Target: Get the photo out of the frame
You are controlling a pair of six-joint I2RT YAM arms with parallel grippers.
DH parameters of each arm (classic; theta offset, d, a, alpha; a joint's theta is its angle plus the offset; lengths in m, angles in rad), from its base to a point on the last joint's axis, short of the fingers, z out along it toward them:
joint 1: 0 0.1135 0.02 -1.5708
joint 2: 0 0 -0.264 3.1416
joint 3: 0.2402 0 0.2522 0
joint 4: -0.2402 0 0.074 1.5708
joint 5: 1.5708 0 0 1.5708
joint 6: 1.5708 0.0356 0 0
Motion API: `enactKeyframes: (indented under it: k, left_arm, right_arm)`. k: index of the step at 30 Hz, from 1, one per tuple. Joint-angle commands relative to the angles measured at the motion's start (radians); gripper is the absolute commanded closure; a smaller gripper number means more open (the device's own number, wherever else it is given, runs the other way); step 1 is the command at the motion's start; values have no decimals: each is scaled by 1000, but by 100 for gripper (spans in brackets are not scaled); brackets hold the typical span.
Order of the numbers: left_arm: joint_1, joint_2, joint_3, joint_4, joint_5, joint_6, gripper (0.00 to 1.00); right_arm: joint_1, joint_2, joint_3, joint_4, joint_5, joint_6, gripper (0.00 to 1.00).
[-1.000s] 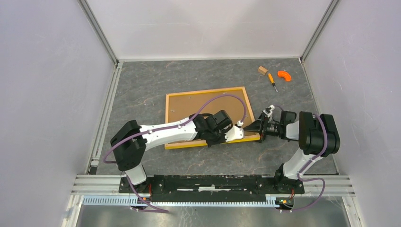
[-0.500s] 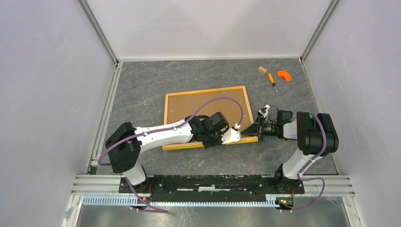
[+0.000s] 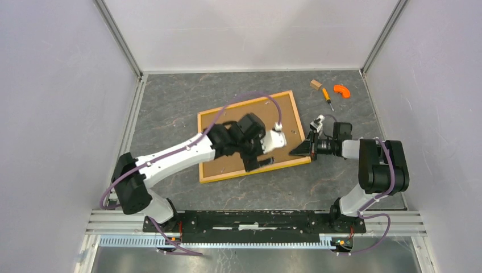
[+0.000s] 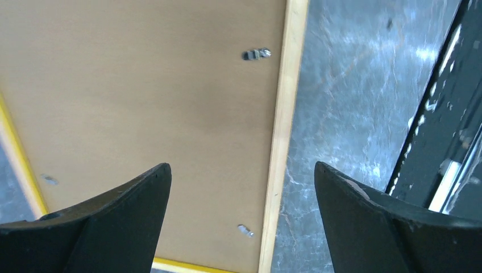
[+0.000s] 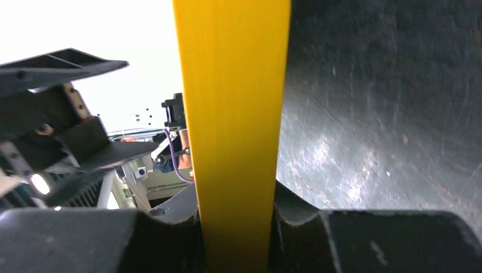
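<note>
The frame (image 3: 224, 166) is back up, skewed, near the middle of the counter, with its right side held up off it. Its brown board faces the ceiling inside a light wood rim, and small metal clips (image 4: 257, 54) sit along the board's edge. The photo is hidden under that board. The right hand (image 3: 302, 150) has closed on the frame's right edge near its front corner. In the right wrist view the yellow border (image 5: 233, 114) runs straight up between the dark fingers (image 5: 369, 239), which press on both sides of it. The left hand (image 4: 241, 193) hangs over the board with its fingers spread wide and nothing between them. The counter is dark grey with pale marbled veins. At its far right corner, well apart from the frame, lie a small wooden block (image 3: 315, 84), an orange-handled screwdriver (image 3: 327, 95) and a curved orange piece (image 3: 341, 90). Plain pale walls (image 3: 244, 34) enclose the counter on three sides, and aluminium rails (image 3: 256, 217) cross the near edge by the arm bases.
</note>
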Motion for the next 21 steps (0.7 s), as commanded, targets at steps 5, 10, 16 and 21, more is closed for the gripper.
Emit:
enactKeyframes:
  k: [5,10,16,21]
  left_arm:
    - [321,-14,372,-225,188,-220,0]
    - [489,-1,478,-242,152,-249,0]
    - [639,5,492,-242,217,-317,0]
    - [718,-2,482,-230,211,-342,0]
  right_arm:
    - [1,-27,445,-675,16,-571,100]
    - [0,-25,661,-776,87,-649,100]
    - [0,-1,974,-785,211,-638,100]
    - [0,22,1247,-807,330,-677,100]
